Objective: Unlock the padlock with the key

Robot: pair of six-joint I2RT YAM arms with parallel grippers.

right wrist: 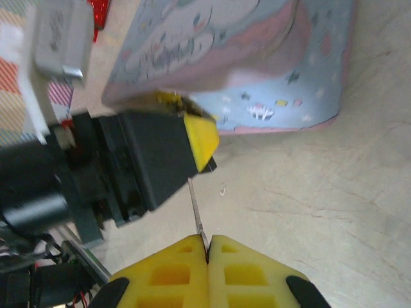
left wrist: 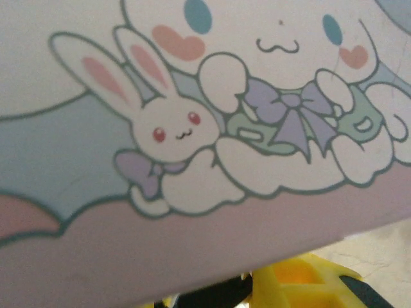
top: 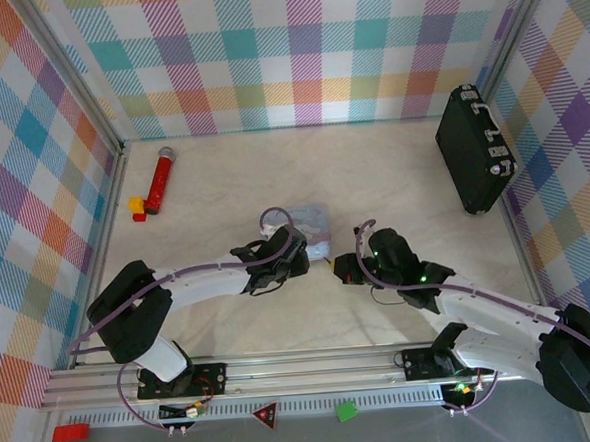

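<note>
Key-insertion step. Right end effector (right wrist: 207, 247) clamped the key (right wrist: 196, 205), aimed toward left end effector (top: 295, 256) at the tin (right wrist: 270, 70); left's grip was unreadable. Next would need fine alignment with the padlock.

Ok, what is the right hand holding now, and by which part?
The key, a thin metal sliver, pinched by one end between the shut fingertips of the right hand. The rest sticks out free. Whether that end is bow or blade cannot be told.

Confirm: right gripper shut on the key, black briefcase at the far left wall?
Wrong side: the top view shows the briefcase at the far right wall. The right gripper is indeed shut on the key, per the right wrist view.
</note>
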